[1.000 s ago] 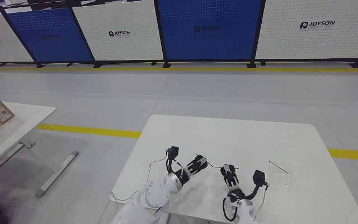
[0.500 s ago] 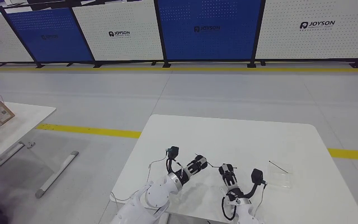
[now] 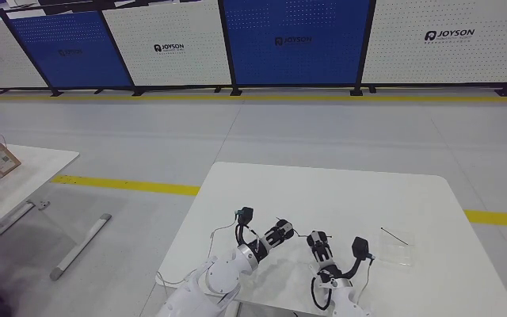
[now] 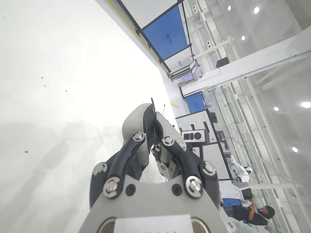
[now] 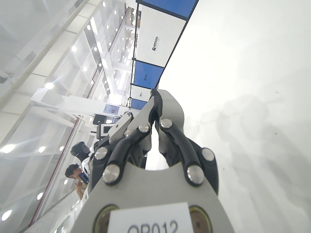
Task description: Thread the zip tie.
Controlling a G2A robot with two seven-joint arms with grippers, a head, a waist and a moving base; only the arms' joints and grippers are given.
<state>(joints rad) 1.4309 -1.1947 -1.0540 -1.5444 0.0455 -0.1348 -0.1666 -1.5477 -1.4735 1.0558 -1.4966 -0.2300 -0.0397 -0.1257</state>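
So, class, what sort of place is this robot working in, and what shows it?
Probably an industrial test hall: blue and white pegboard partitions, a yellow floor line, and high ceiling lights.

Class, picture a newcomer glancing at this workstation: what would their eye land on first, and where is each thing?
First, the left end effector shut on a thin black zip tie, close beside the right end effector, which pinches a black ribbed strip; both are over the white table. Farther to the robot's right, a loose black zip tie lies at the far edge of a clear plastic bag.
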